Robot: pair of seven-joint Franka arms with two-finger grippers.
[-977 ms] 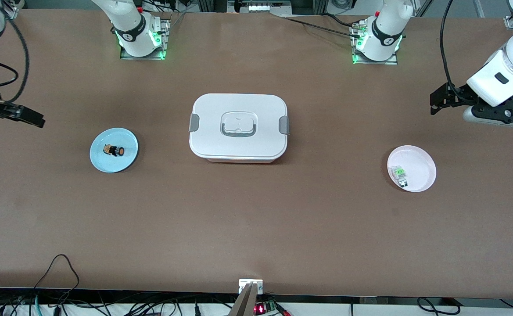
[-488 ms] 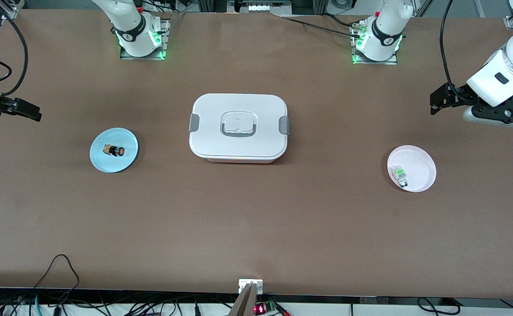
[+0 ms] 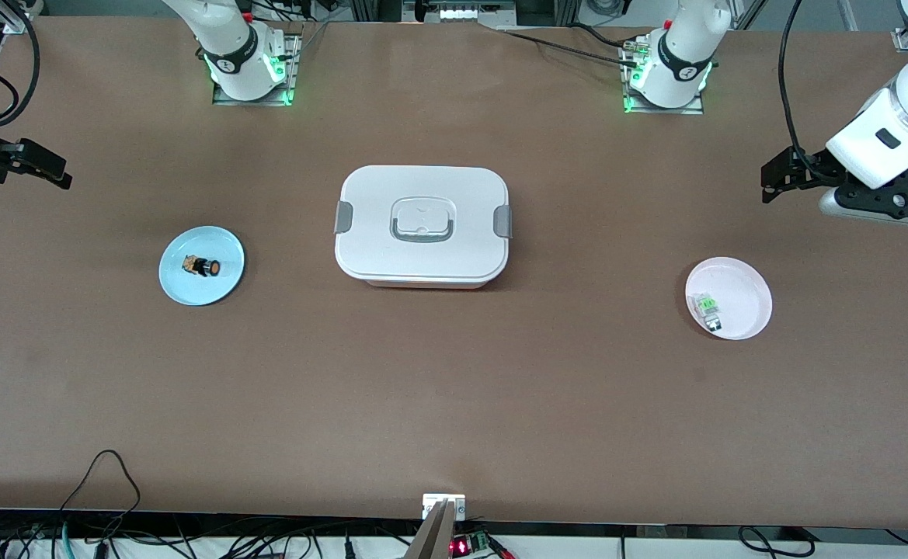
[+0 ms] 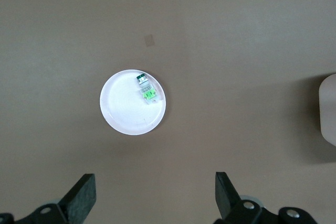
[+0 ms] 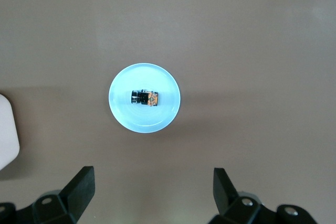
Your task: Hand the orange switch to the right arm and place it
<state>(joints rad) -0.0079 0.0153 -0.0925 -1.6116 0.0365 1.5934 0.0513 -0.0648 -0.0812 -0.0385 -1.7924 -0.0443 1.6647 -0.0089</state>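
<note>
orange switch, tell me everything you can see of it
The orange switch is a tiny black cylinder with an orange end, lying on its side near the middle of a light blue plate toward the right arm's end of the table. In the right wrist view it shows a black body and an orange, partly clear end. Only the plate touches it; no gripper is at it.

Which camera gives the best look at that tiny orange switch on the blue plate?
The right wrist view: the orange switch lies centred on the blue plate, seen from straight above. The front view shows it only as a small speck. The left wrist view does not show it.
</note>
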